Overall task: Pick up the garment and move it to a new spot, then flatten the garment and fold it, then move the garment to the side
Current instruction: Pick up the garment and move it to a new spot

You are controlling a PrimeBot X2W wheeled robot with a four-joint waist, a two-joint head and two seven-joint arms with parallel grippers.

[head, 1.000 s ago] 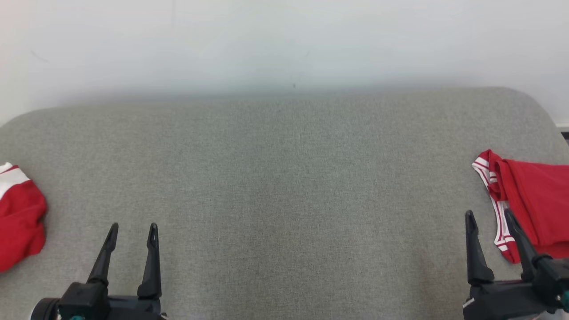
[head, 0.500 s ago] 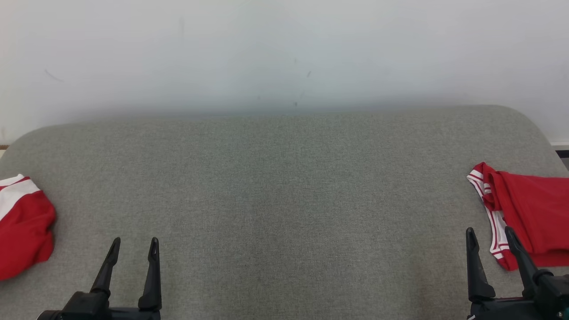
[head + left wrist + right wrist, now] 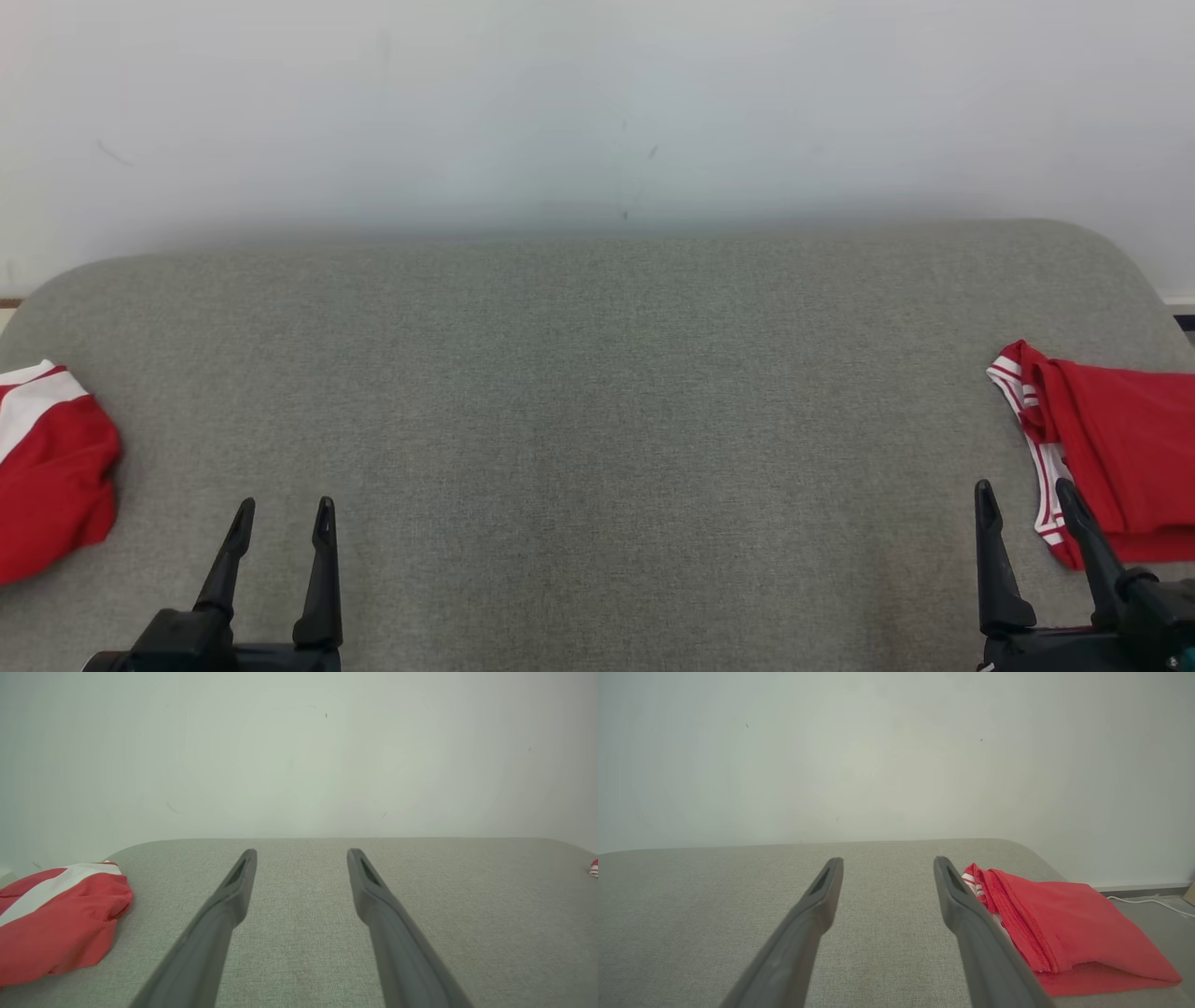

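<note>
Our left pincer [image 3: 285, 504] spread, empty, right pincer [image 3: 1023, 487] likewise, crumpled red garment [image 3: 51, 476] cut off at our left, folded red garment [image 3: 1120, 439] cut off right

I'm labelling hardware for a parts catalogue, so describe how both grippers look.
The left gripper and right gripper match: two long, matte black fingers tapering to narrow tips, each with a slim recessed slot near the tip, rising from a blocky black base.
</note>
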